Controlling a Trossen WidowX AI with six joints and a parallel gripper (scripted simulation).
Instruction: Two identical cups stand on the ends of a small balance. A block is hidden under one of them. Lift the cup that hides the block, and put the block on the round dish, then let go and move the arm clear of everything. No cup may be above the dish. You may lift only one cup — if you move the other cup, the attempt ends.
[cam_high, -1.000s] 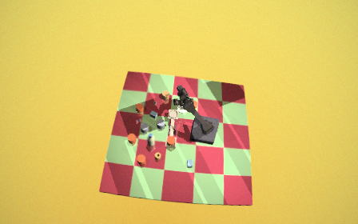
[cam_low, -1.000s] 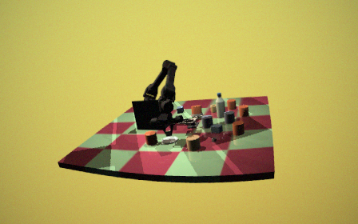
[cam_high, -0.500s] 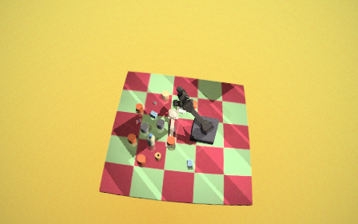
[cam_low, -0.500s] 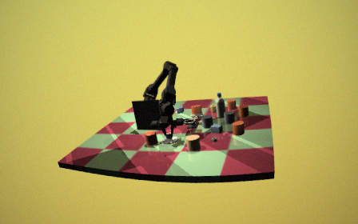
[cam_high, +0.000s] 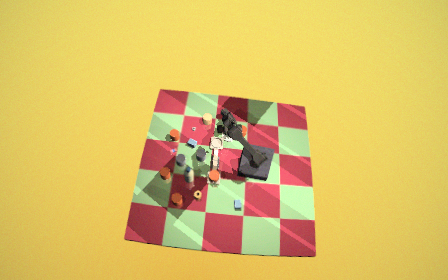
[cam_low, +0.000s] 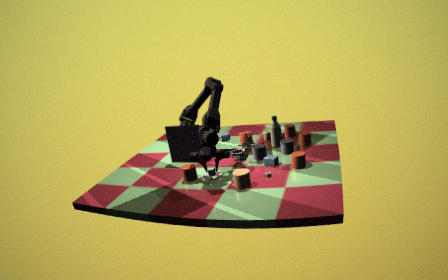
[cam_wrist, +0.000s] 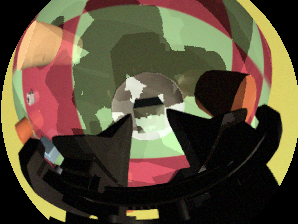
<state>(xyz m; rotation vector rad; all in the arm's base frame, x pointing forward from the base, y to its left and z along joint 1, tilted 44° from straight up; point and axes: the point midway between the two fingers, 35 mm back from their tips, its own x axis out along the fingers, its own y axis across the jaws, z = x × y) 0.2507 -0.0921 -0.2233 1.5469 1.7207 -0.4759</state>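
Note:
The round white dish (cam_wrist: 131, 86) (cam_low: 205, 177) lies on the checkered mat, right under my gripper (cam_wrist: 149, 113) (cam_low: 211, 169) (cam_high: 224, 131). The small block (cam_wrist: 149, 105) rests on the dish between my fingertips. The fingers stand apart on either side of it, so the gripper is open. An orange cup (cam_wrist: 239, 95) (cam_low: 189, 172) (cam_high: 244, 130) stands on the mat just beside the dish, not over it. The balance (cam_high: 216, 156) has a bare near end, and the other orange cup (cam_high: 214, 175) (cam_low: 245, 136) stands on its far end.
A tan cylinder (cam_high: 207, 118) (cam_low: 241, 178) (cam_wrist: 40, 45) stands close to the dish. Orange cylinders (cam_high: 174, 134), grey cylinders (cam_high: 180, 159), a bottle (cam_high: 189, 174) (cam_low: 275, 131), blue cubes (cam_high: 192, 143) and a small ring (cam_high: 198, 194) stand around. The arm's base (cam_high: 256, 162) is nearby.

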